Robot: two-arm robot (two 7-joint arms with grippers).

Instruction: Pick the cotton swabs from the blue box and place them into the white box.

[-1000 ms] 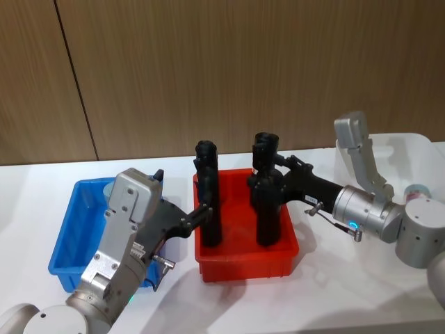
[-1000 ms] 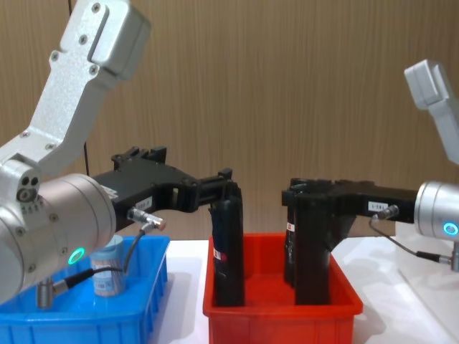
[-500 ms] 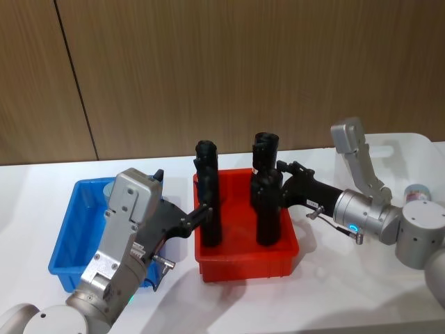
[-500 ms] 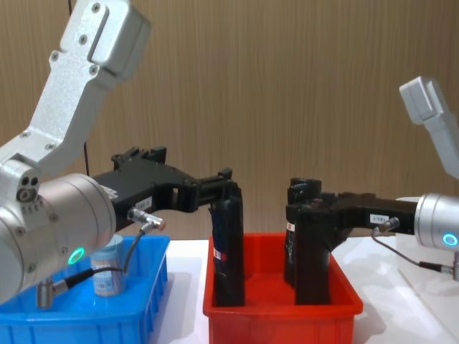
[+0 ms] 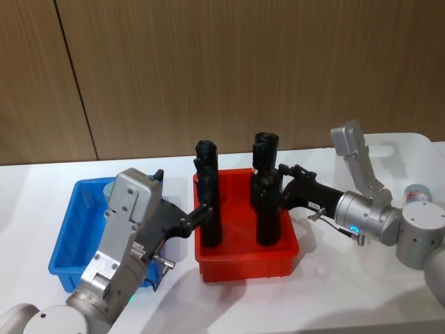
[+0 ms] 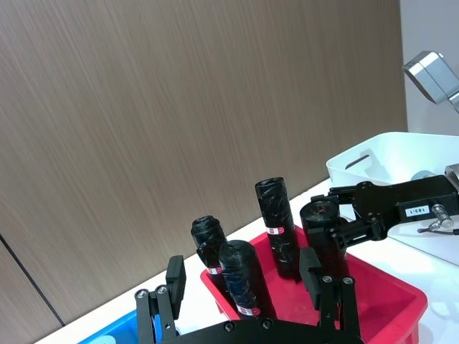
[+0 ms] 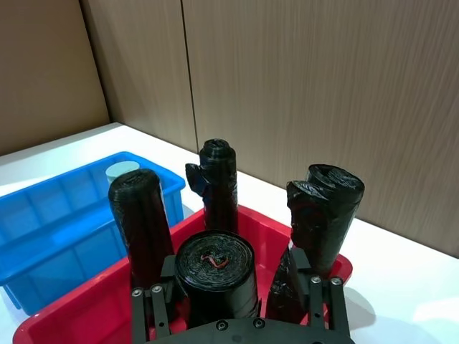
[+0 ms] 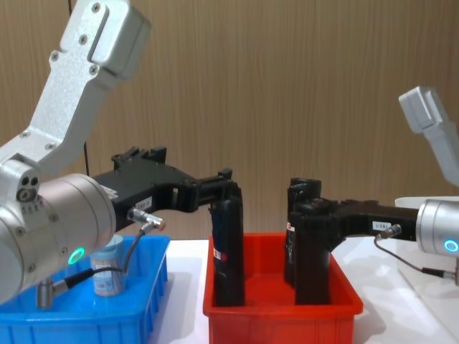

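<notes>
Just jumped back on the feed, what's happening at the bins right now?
Both arms reach over the red bin, which stands between the blue box and the white box. The right gripper sits around the front right black roll, with its fingers on either side of it. The left gripper is open beside the left black roll. One jar of cotton swabs stands in the blue box, and another shows at the white box.
</notes>
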